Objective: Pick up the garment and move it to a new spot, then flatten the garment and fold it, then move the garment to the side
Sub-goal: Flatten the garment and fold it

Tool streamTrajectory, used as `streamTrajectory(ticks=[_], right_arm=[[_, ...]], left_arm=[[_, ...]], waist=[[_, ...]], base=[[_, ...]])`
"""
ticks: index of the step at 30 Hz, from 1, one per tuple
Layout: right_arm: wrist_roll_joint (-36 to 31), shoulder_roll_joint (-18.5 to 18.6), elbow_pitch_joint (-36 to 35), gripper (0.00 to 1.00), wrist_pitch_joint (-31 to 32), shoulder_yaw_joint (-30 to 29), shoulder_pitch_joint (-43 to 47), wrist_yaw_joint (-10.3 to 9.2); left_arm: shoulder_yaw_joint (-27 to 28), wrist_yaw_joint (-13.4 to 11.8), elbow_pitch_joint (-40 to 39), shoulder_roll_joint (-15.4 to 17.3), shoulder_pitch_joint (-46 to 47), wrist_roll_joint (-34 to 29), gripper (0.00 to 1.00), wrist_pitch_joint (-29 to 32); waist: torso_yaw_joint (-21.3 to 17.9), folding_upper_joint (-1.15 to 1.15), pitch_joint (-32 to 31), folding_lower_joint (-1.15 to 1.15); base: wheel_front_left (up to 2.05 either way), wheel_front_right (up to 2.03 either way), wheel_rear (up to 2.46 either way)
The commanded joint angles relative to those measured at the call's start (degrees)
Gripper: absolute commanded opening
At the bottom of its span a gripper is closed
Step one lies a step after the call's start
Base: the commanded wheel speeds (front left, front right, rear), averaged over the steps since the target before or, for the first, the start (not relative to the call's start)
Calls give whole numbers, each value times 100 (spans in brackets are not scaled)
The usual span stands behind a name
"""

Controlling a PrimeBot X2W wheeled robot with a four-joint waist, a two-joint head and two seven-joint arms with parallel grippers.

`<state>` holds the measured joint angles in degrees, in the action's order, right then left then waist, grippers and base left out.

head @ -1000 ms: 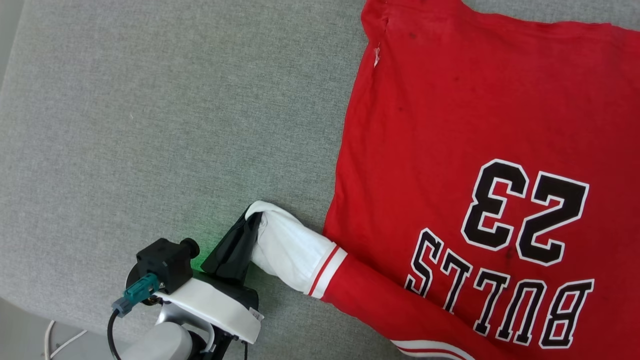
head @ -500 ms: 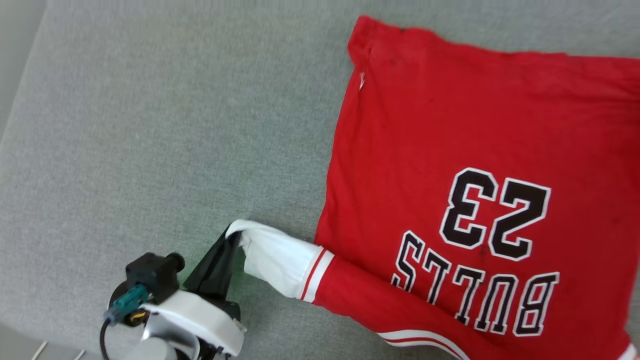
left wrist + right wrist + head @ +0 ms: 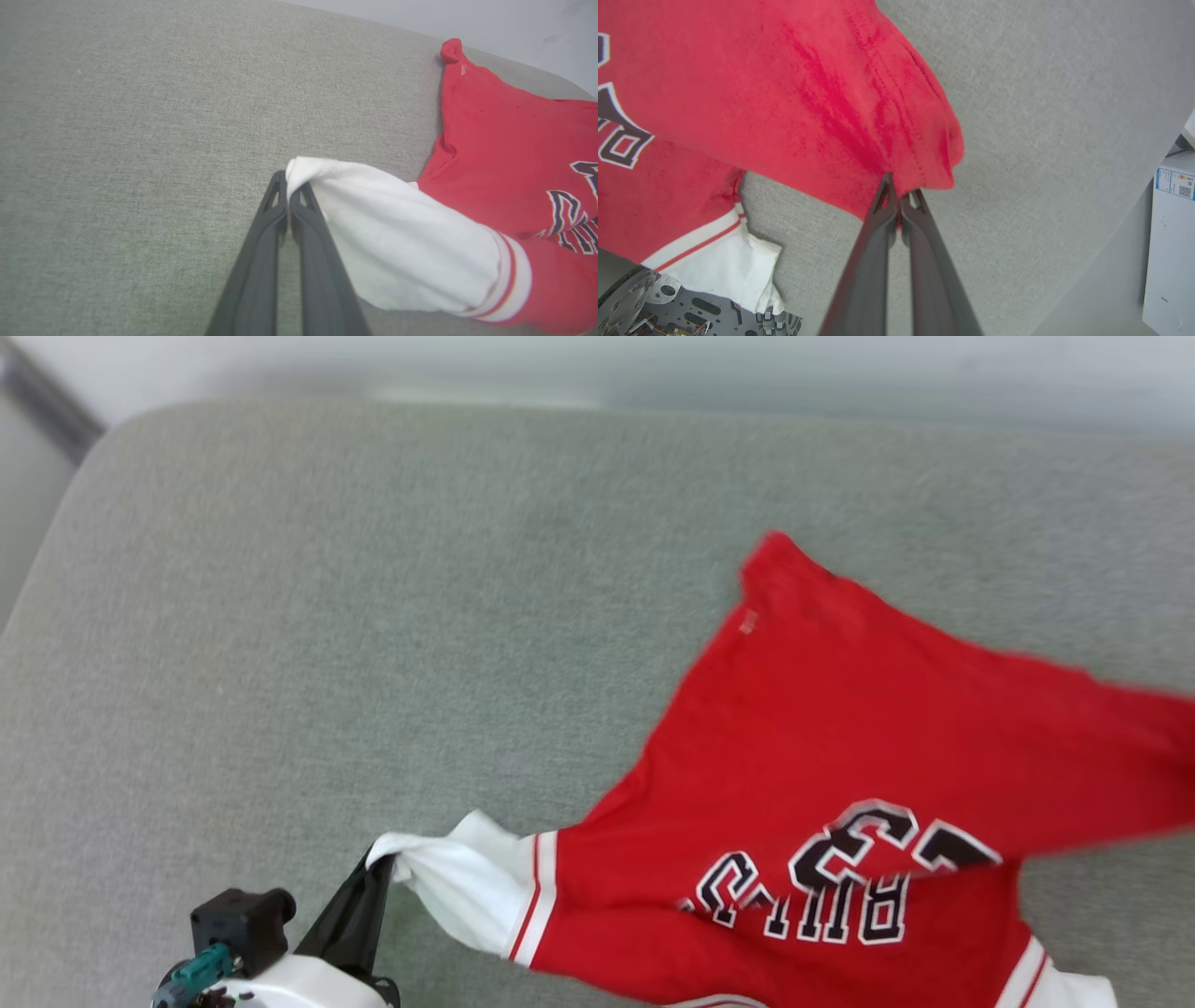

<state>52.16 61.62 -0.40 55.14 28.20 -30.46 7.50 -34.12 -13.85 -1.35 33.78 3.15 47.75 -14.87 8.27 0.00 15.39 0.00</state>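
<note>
Left wrist view: left claw (image 3: 290, 182) pinching garment (image 3: 504, 154) white sleeve; right wrist view: right claw (image 3: 901, 186) pinching red hem, over grey cushion (image 3: 140, 116).

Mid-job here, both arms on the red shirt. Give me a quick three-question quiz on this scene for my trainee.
1. True or false: the left gripper is shut on the white sleeve of the red short-sleeved "BULLS" shirt.
2. The right gripper pinches: A) a red stitched edge, B) the striped trim, C) nothing.
3. What surface lies beneath the shirt?
Key: 1 true; 2 A; 3 the grey woven-fabric cushion.
</note>
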Motion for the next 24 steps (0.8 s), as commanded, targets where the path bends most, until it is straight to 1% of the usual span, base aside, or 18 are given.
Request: streamTrajectory(ticks=[1,4,7,12,15,17,18,19,24], right_arm=[[128,149,-7,0,-118,-60,442,-2],[376,337,94,0,-386,-161,1321,-3],[596,357,227,0,-741,-336,2171,-3],[750,77,451,0,-1240,-540,3410,-3],[720,-141,505,0,-1383,-644,3802,-2],[655,-229,417,0,-1439,-756,3867,-2],[620,-260,337,53,-1482,-849,3825,-2],[585,-288,252,100,-1520,-948,3750,-2],[504,-258,-302,100,-1570,-1574,3281,-2]], left_arm=[[37,-32,-38,46,-116,35,0,-5],[58,-73,-57,90,-217,70,0,-6],[48,-86,-76,98,-295,75,0,-7],[38,-99,-82,96,-306,57,0,-10],[22,-92,-75,92,-270,42,0,3],[17,-88,-65,99,-250,44,0,20],[20,-93,-61,106,-248,45,0,19],[25,-99,-56,108,-245,46,0,20],[11,-100,-63,125,-189,31,0,36]], waist=[[-219,0,-283,0],[-286,0,-424,0],[-324,0,-490,0],[-322,0,-484,0],[-312,0,-442,0],[-316,0,-427,0],[-326,0,-423,0],[-335,0,-421,0],[-339,0,-392,0]], base=[[0,0,0],[0,0,0],[0,0,0],[0,0,0],[0,0,0],[0,0,0],[0,0,0],[0,0,0],[0,0,0]])
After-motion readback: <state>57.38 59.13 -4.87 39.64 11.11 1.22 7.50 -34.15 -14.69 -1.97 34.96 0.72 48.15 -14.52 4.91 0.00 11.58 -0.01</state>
